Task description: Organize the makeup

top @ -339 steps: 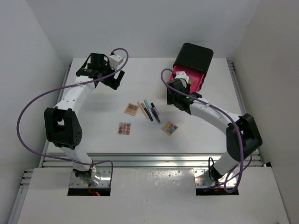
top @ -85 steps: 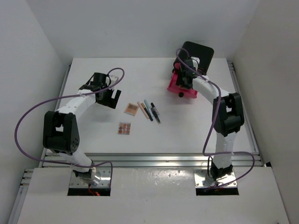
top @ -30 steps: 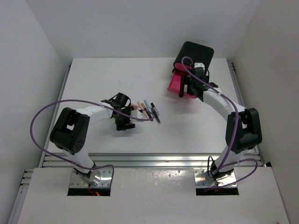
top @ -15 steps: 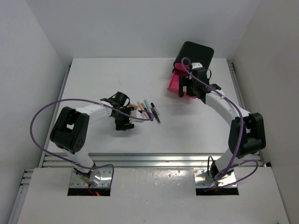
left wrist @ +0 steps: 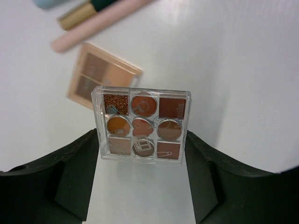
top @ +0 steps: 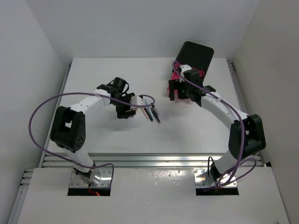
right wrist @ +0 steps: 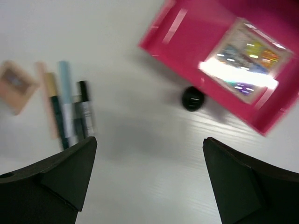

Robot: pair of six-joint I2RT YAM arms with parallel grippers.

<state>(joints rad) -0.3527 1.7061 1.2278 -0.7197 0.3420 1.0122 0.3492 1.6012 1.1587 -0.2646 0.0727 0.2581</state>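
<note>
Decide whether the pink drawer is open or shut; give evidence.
Open: the pink drawer juts from the black box, a palette visible inside.

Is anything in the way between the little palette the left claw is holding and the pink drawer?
Yes. The right gripper hangs, open, over the pink drawer's front, on the way. The pencils also lie flat on the table between the left gripper's eyeshadow palette and the drawer.

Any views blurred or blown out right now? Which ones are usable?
Right wrist: smeared throughout, the pencils are soft-edged, and glare whites out the palette in the pink drawer. Left wrist: sharp on the nine-pan palette between the fingers; the beige pencil at the top edge is out of focus. Top external: even light, soft shadows, usable.
</note>
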